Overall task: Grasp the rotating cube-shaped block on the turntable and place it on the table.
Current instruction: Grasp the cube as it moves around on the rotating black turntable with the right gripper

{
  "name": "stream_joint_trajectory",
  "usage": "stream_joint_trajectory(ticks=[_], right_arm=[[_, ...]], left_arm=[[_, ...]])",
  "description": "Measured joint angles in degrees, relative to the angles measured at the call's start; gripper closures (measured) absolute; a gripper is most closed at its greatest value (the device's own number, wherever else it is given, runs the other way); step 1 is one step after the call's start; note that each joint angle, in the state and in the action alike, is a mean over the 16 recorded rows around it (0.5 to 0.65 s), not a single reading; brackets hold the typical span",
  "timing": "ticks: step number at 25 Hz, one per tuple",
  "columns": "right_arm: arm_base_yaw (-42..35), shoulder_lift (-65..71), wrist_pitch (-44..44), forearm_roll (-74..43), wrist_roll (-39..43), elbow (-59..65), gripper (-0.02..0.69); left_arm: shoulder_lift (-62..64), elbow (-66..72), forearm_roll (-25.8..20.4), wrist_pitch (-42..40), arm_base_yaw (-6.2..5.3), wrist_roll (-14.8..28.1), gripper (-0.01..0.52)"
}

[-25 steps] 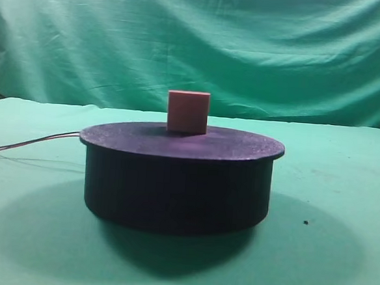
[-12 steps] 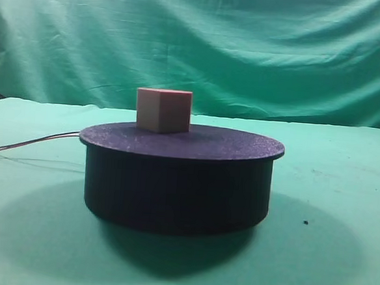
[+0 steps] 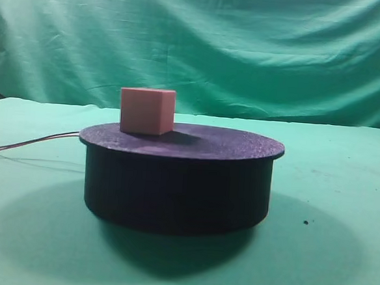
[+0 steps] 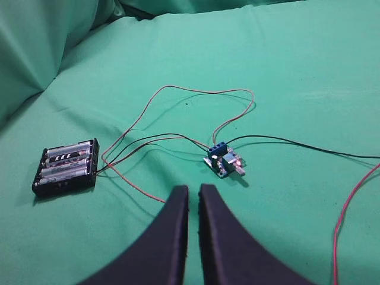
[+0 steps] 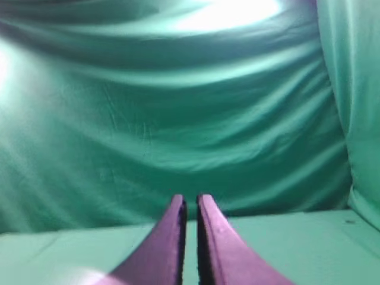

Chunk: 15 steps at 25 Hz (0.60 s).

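Cube [image 3: 146,111] rides the left part of the turntable [image 3: 179,174], far from both claws, as left claw [image 4: 193,191] and right claw [image 5: 190,200] wait nearly closed, holding nothing.

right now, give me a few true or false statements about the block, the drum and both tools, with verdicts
1. The cube-shaped block sits on the left part of the turntable top. True.
2. The left tool holds the block. False: its jaws are nearly closed on nothing, above the table.
3. A battery holder and a small circuit board lie on the cloth, joined by wires. True.
4. The right tool is wide open over the turntable. False: its jaws are nearly closed, facing the green backdrop.
5. The block lies on the table. False: it is on the turntable.
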Motion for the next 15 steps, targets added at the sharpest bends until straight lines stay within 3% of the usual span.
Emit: stream_joint_trajectory(ticks=[15], right_arm=[[1.2,25.5,27.4,4.7,-2.1,-13.8,0.632]], left_arm=[[0.0,0.0,0.0,0.0,0.00,0.0,0.514]])
